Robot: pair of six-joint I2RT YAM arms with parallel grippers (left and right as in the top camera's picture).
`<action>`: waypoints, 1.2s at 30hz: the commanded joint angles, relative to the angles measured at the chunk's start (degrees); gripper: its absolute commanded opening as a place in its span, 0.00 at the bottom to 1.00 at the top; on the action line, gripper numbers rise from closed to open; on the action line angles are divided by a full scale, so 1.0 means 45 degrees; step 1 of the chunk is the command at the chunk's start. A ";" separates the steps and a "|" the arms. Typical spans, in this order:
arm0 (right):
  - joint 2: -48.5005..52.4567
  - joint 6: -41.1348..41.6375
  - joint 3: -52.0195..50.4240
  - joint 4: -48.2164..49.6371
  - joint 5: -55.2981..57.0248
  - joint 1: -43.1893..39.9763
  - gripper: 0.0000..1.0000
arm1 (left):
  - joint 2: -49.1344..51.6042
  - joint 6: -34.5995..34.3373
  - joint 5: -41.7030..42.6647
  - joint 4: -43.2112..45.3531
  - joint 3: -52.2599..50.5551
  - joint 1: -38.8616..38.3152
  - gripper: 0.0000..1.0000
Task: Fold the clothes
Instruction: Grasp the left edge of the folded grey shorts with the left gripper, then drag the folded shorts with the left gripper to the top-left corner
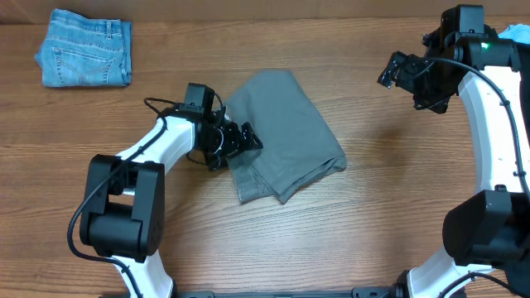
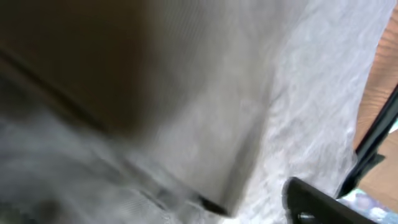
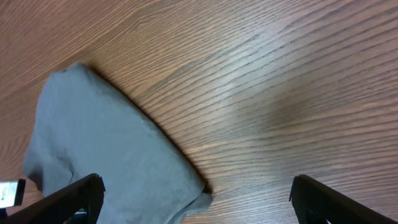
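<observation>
The clothes (image 1: 286,124) are a grey garment lying folded in a rough wedge at the middle of the table. My left gripper (image 1: 240,141) sits low at the garment's left edge, over a lower fold. In the left wrist view grey cloth (image 2: 249,93) fills the blurred picture and only one dark finger (image 2: 314,202) shows, far to the right, so the jaws stand wide. My right gripper (image 1: 403,73) hangs open above bare wood at the far right, well away from the garment. Its wrist view shows the grey cloth (image 3: 106,143) at lower left, with nothing between the fingers.
Folded light-blue denim jeans (image 1: 85,48) lie at the table's far left corner. A pale teal object (image 1: 517,33) peeks in at the top right edge. Bare wooden table (image 1: 397,165) lies between the garment and the right arm.
</observation>
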 commanded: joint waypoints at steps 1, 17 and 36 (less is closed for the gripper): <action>-0.0049 -0.0087 0.0063 0.0024 -0.0063 0.0024 1.00 | 0.1025 0.0000 -0.1001 0.0466 -0.0471 -0.0107 0.68; -0.0049 -0.0087 0.0063 -0.0690 -0.0063 0.0024 1.00 | 0.1025 0.1948 -0.3560 0.1744 0.0355 0.0194 0.04; -0.0049 -0.0087 0.0063 -0.1093 -0.0063 0.0024 1.00 | 0.1025 0.8471 -0.6683 -0.3429 0.8092 0.3755 0.04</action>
